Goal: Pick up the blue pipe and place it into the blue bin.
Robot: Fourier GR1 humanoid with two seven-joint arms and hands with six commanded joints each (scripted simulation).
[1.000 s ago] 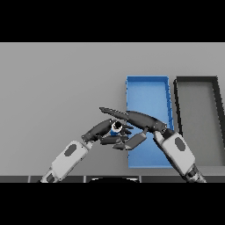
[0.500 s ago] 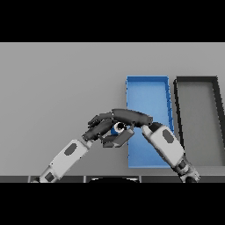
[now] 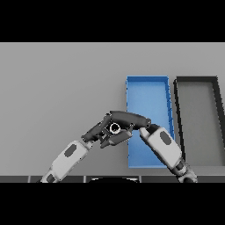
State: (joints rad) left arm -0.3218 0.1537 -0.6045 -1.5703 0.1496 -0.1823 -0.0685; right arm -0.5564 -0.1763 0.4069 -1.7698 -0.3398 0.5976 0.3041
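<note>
Table [image 3: 57, 79]: plain mid grey, no pattern. Bin [image 3: 147, 90]: bright blue, walls and floor alike. Tray [image 3: 197, 114] beside it: black walls, grey floor. Arms: white shells with dark grey oval patches. Left hand [image 3: 99, 132] and right hand [image 3: 129, 118]: dark grey to black. Pipe [image 3: 115, 128]: shows as a pale ring, dark centre.

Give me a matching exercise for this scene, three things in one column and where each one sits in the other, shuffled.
Things:
1. blue pipe
2. blue bin
3. black bin

Places:
A. farthest to the right on the table
B. between the two robot hands, left of the bins
C. directly left of the black bin

Pairs: 1-B, 2-C, 3-A
</note>
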